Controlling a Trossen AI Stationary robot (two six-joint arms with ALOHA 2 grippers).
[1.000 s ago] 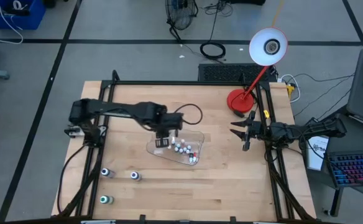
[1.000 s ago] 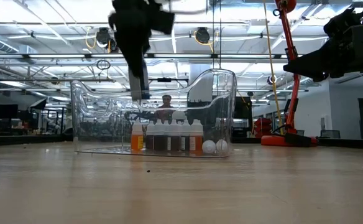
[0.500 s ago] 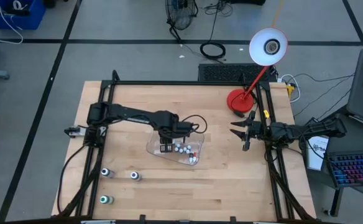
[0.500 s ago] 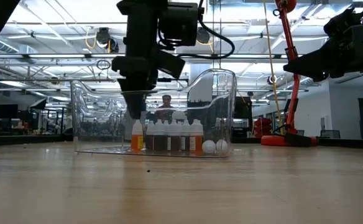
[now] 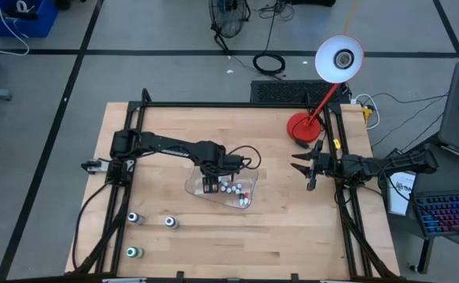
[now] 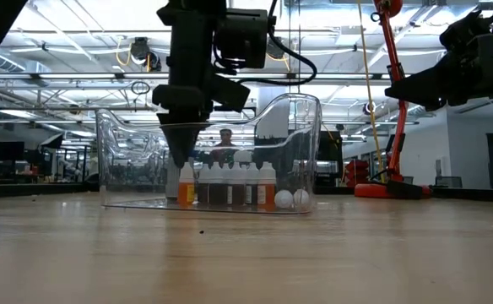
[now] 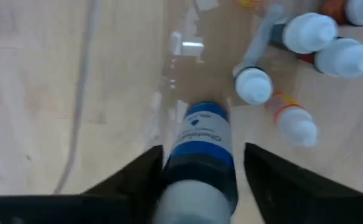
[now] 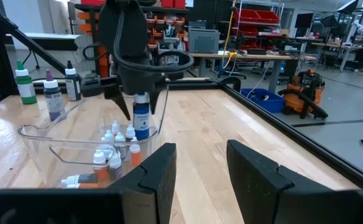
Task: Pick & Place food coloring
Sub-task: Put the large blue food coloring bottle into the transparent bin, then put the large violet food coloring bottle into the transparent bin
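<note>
Inside the clear tray (image 5: 249,174) near the counter's (image 5: 292,228) centre, the left gripper's (image 7: 200,163) fingers flank a blue-labelled bottle (image 7: 200,134), contact unclear; released crooked it could topple onto neighbouring bottles (image 5: 231,189); right gripper (image 5: 302,168), fingers apart, waits at three o'clock.

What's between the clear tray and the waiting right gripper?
Only bare wooden table lies between the clear tray and the right gripper; the high view shows it.

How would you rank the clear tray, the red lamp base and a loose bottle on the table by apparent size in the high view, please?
1. clear tray
2. red lamp base
3. loose bottle, by far the smallest
</note>
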